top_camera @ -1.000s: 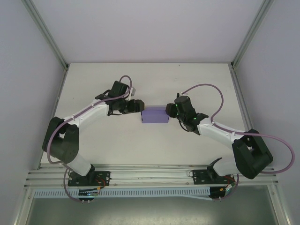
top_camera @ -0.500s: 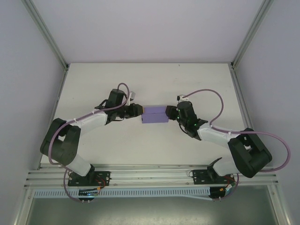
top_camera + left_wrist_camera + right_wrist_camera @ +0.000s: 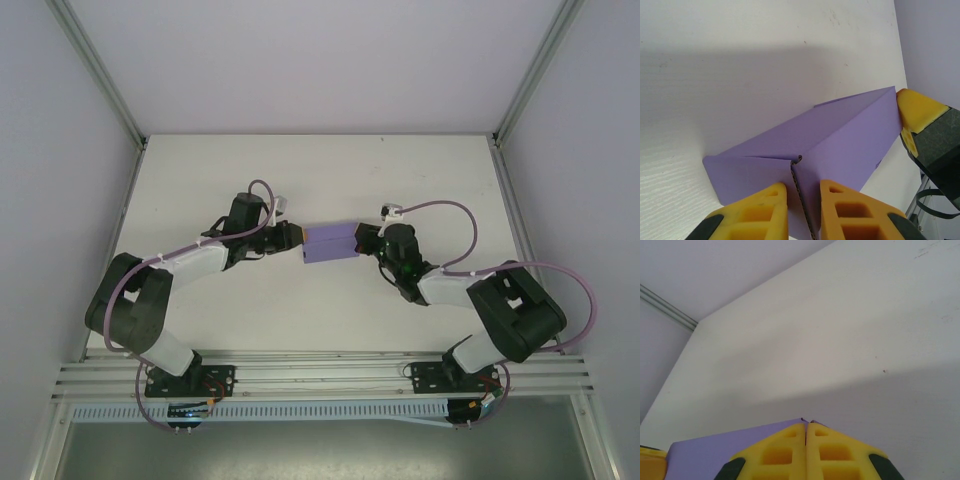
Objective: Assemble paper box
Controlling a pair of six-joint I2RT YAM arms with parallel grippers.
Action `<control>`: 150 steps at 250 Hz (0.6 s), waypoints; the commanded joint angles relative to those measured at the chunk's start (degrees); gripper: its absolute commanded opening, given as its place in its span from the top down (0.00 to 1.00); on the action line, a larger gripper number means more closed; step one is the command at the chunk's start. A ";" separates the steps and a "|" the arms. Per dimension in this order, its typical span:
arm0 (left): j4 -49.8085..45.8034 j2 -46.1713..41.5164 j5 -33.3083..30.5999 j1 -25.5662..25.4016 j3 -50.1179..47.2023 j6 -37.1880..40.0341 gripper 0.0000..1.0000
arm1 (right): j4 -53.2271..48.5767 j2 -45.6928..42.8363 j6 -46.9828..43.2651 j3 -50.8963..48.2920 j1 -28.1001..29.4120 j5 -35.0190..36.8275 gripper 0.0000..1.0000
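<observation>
Overhead, the purple paper box (image 3: 330, 243) sits between the arms; wrist views reveal the left pincer (image 3: 803, 192) pinching its wall and the right pincer (image 3: 806, 425) pressed together on its edge.

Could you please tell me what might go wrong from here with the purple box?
The left gripper pinches only a thin edge of the paper box, so it may slip or crease. The right gripper appears shut on a sliver at the opposite end; if the two pull apart or twist, the box could tear.

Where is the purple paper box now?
Top view: the paper box is near the table centre, between the left gripper at its left end and the right gripper at its right end.
</observation>
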 commanded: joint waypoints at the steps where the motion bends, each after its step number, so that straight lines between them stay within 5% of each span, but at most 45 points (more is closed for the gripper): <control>1: -11.48 5.17 -4.92 -0.83 -4.06 1.56 1.00 | -27.38 7.69 1.23 -6.88 1.18 -6.89 1.00; 71: -15.77 3.62 -5.11 -0.87 2.41 5.13 0.94 | -41.59 -0.31 -0.58 2.83 1.15 -5.79 1.00; 108: -18.94 2.09 -6.87 -0.87 9.15 7.24 0.65 | -53.88 -3.16 -4.02 14.33 0.93 -1.06 0.79; 125: -20.60 1.07 -8.37 -0.86 12.13 8.42 0.59 | -57.41 -3.88 -6.76 19.42 0.74 0.47 0.77; 139: -23.61 0.18 -10.92 -0.88 14.79 9.97 0.33 | -60.10 -4.12 -8.70 23.95 0.65 1.60 0.70; 150: -26.13 -0.65 -13.25 -0.89 17.86 11.38 0.22 | -61.60 -4.26 -10.65 27.30 0.65 2.02 0.59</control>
